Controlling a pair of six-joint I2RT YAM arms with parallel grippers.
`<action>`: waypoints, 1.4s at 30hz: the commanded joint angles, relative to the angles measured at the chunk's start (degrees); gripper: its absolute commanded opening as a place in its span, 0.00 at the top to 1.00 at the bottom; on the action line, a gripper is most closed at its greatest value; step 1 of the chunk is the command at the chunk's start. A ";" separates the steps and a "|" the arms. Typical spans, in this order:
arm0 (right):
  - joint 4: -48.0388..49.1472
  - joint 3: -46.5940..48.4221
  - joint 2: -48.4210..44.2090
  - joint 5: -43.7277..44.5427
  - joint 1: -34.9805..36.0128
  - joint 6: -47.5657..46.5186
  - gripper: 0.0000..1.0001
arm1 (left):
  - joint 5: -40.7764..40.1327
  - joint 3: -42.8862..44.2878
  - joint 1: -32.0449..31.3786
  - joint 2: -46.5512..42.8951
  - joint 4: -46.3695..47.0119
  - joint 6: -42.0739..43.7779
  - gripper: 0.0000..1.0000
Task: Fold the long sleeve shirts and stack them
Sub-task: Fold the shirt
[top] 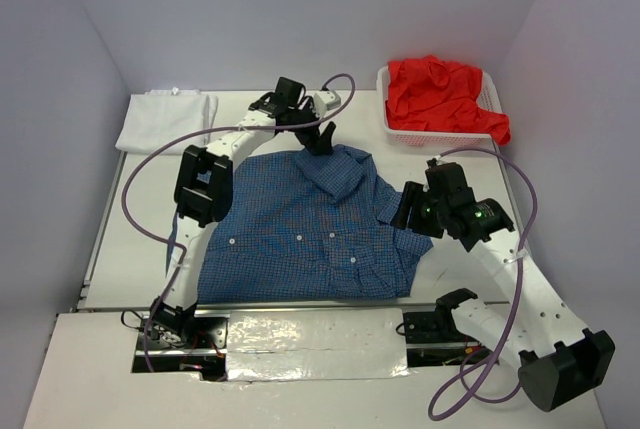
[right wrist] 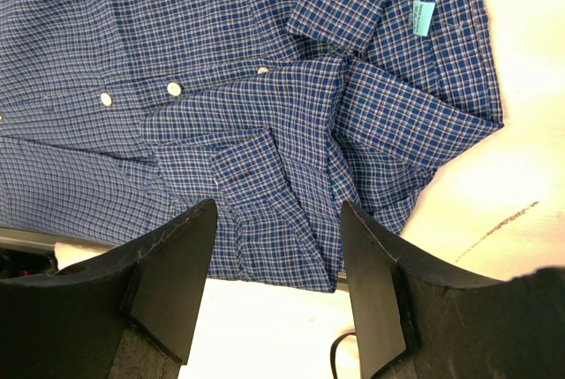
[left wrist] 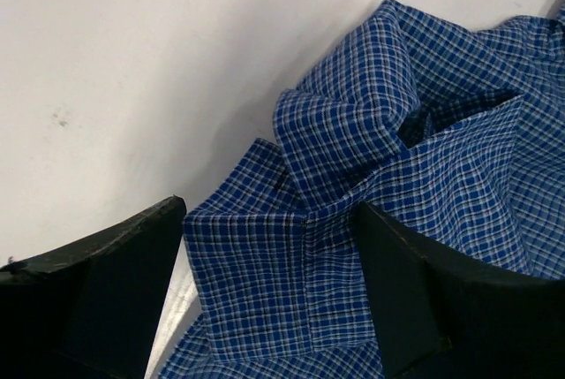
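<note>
The blue checked long sleeve shirt (top: 300, 234) lies spread in the middle of the table, buttons up, with a sleeve folded over its far right part. My left gripper (top: 322, 139) is open at the shirt's far edge. In the left wrist view a folded sleeve cuff (left wrist: 256, 273) sits between the wide jaws of the left gripper (left wrist: 269, 295). My right gripper (top: 405, 207) is open over the shirt's right edge. In the right wrist view the right gripper (right wrist: 278, 273) straddles bunched cloth (right wrist: 265, 193) without pinching it. A folded white shirt (top: 165, 119) lies at the back left. A red one (top: 440, 94) fills the basket.
The white mesh basket (top: 400, 135) stands at the back right. Purple cables (top: 135, 174) loop beside both arms. White walls close in the table on the left, back and right. A silver taped strip (top: 310, 334) runs along the near edge between the arm bases.
</note>
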 commanded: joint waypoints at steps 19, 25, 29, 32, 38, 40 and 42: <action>-0.17 3.46 -0.36 1.54 -0.28 -0.99 0.37 | -3.60 -0.42 0.04 -13.56 -13.35 6.54 0.97; 5.44 2.75 1.49 -3.64 -0.19 -1.17 0.38 | -4.57 -5.27 -2.15 -19.63 -14.04 8.29 1.00; 7.91 3.46 1.84 -6.72 -0.02 -2.31 0.39 | 0.26 -7.11 -5.49 -22.79 -23.10 10.48 1.00; 9.84 2.93 1.14 -8.74 -0.10 -2.22 0.39 | 2.02 -12.99 -10.21 -27.00 -27.49 13.81 1.00; 12.83 -0.32 1.05 -11.20 -0.19 -0.55 0.37 | 2.47 -23.72 -20.69 -31.50 -32.50 20.76 0.68; 12.84 -0.84 2.28 -11.55 -0.37 -0.90 0.36 | 2.03 -24.60 -23.86 -31.50 -34.25 22.17 0.18; 13.01 -1.02 2.98 -11.47 -0.37 -1.17 0.35 | 2.38 -23.73 -25.27 -31.85 -37.06 24.20 0.01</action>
